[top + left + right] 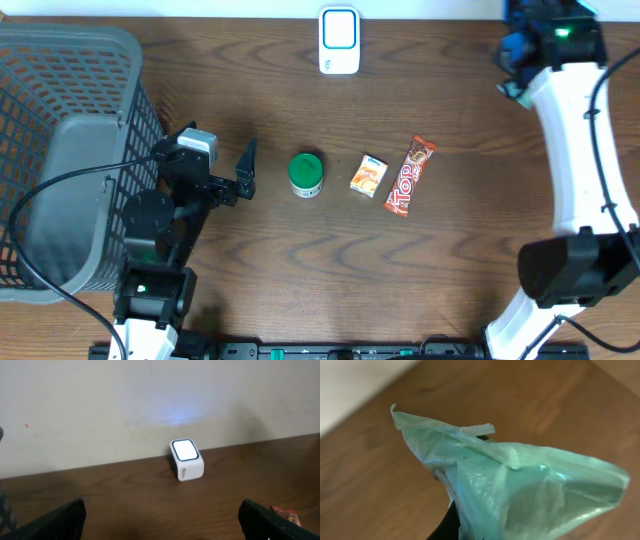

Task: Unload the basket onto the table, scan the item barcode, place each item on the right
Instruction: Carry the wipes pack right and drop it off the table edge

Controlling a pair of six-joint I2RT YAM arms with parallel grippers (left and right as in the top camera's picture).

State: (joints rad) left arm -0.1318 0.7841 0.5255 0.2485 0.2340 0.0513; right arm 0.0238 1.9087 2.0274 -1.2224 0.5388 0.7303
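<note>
a thin, pale green plastic bag [520, 480] fills the right wrist view almost against the lens, crumpled, with a dark finger showing at its lower edge. the right tool [512, 70] is closed on it at the far right corner of the brown wooden desk [450, 280], well apart from the goods. those lie in a row mid-desk: a round green lidded tub [305, 174], a small orange-and-white packet [369, 176] and a red-brown chocolate bar wrapper [411, 177], whose long axis slants from near-left to far-right. the left tool [246, 172] stands with its fingers wide apart and nothing between them. the tub is just beside it on the robot's right, so the left arm is by far the nearer and the tub looks like the item to lift first. the white box scanner with a lit blue-rimmed window [339, 40] sits at the far edge, beyond the row. a grey plastic mesh basket [70, 38] stands at the left. only the overhead view shows the row and the basket. the left wrist view shows the scanner's glowing face [186, 459] but hides the tub.
</note>
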